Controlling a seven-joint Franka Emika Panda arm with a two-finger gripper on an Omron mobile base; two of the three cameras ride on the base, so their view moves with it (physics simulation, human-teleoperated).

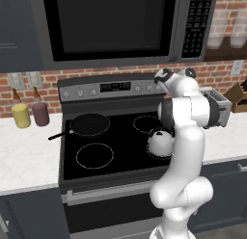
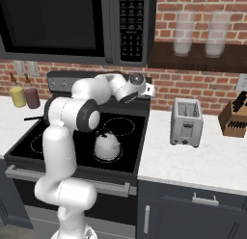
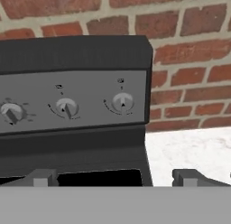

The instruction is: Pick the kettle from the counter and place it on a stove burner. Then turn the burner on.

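The small silvery kettle (image 1: pixel 160 142) (image 2: pixel 106 144) with its dark arched handle stands upright on the front right stove burner (image 1: pixel 148 149) (image 2: pixel 108 161), a thin white ring on the black glass. My gripper (image 1: pixel 158 78) (image 2: pixel 153 91) (image 3: pixel 115 178) is up behind the kettle, apart from it, facing the stove's back control panel. It is open, and nothing lies between its widely spread fingertips (image 3: pixel 43 177). In the hand view three round knobs sit straight ahead: the rightmost knob (image 3: pixel 122 102), a middle knob (image 3: pixel 66 107) and a left knob (image 3: pixel 11 113). White counter (image 1: pixel 24 153) (image 2: pixel 193 161) flanks the stove.
A black frying pan (image 1: pixel 89 124) sits on the back left ring. A steel toaster (image 2: pixel 185 121) (image 1: pixel 218 106) and a knife block (image 2: pixel 234 118) stand on the right counter. Two bottles (image 1: pixel 30 112) stand on the left. A microwave (image 1: pixel 111 26) hangs low over the stove.
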